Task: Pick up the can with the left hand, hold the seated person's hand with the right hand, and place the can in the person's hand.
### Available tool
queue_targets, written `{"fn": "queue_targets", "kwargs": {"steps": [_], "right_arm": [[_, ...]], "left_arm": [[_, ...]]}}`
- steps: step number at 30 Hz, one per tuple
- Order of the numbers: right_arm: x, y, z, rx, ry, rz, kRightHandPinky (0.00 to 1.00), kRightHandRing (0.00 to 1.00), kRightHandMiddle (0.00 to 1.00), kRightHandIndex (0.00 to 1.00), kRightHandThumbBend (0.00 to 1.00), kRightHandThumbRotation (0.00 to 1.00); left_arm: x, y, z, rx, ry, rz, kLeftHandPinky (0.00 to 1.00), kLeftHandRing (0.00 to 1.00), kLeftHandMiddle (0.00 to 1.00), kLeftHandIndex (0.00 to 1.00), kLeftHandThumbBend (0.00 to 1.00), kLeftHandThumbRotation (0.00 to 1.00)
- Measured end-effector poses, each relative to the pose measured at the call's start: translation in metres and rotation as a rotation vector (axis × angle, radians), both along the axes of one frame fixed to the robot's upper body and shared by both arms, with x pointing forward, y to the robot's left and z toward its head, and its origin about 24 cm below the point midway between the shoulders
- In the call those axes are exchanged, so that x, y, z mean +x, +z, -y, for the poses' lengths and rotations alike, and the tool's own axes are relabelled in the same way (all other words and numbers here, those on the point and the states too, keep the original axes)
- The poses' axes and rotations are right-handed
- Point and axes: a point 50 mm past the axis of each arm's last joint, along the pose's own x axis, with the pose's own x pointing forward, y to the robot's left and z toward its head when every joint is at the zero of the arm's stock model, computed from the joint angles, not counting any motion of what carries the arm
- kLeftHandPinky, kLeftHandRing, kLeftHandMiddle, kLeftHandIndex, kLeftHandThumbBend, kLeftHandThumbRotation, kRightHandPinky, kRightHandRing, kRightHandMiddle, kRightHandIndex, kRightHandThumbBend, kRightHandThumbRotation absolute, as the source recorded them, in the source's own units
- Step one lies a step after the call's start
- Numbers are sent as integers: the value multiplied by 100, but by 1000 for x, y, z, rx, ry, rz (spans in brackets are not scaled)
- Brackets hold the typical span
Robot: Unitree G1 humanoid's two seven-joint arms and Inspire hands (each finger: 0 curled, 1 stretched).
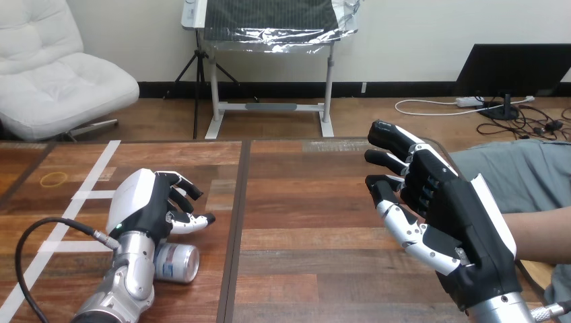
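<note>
So, nearest the camera, the can [180,262] is lying on its side on the table [303,222], tucked right beside the left wrist, with one end hidden behind it. The left hand [145,202] sits just past the can, palm turned inward. Its fingers [182,180] are loosely half-bent with a clear gap to the thumb and nothing in them. That puts the can on the near side of the thumb, close but not touching any fingertip. Over on the right, the right hand [464,215] is raised above the table with its fingers spread and only slightly bent, and it isn't gripping anything I can see. The person's forearm [542,232] runs in behind it from the right edge, and I can't tell if the two touch.
</note>
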Motion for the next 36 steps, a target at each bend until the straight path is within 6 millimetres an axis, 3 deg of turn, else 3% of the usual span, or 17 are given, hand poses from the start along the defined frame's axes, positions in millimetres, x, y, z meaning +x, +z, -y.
{"fn": "queue_targets", "kwargs": {"steps": [36], "right_arm": [[0,0,0,1,-10,0,75,85,88,86,27,5]], "left_arm": [[1,5,2,36,-53,43,41,46,52,54,65,0]]}}
